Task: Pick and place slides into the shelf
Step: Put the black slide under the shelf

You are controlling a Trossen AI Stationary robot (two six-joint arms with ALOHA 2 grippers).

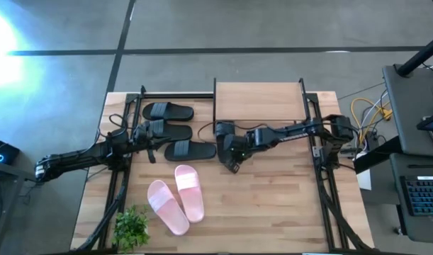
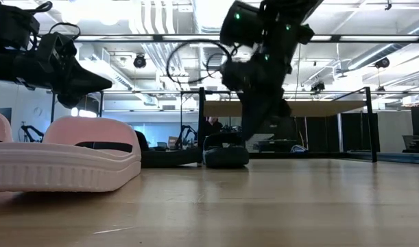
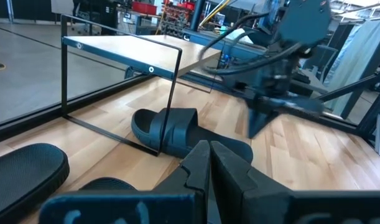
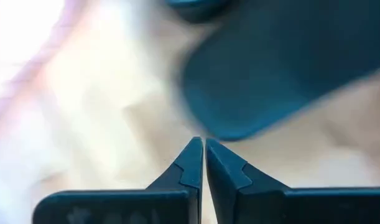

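Reaching in from the right, the right gripper is held above the tabletop in front of the shelf, its fingers pressed together with nothing between them. Just ahead of its tips, in the right wrist view, a blurred black slide is seen lying on the wood. The left gripper is held over the black slides at the left of the table, its fingers likewise closed and empty. Three black slides are laid in a staggered row to the left of the shelf. A fourth black slide is seen at the shelf's front corner post in the left wrist view. Two pink slides are laid side by side nearer the front edge, well apart from the shelf. A small green plant is stood at the front left corner.
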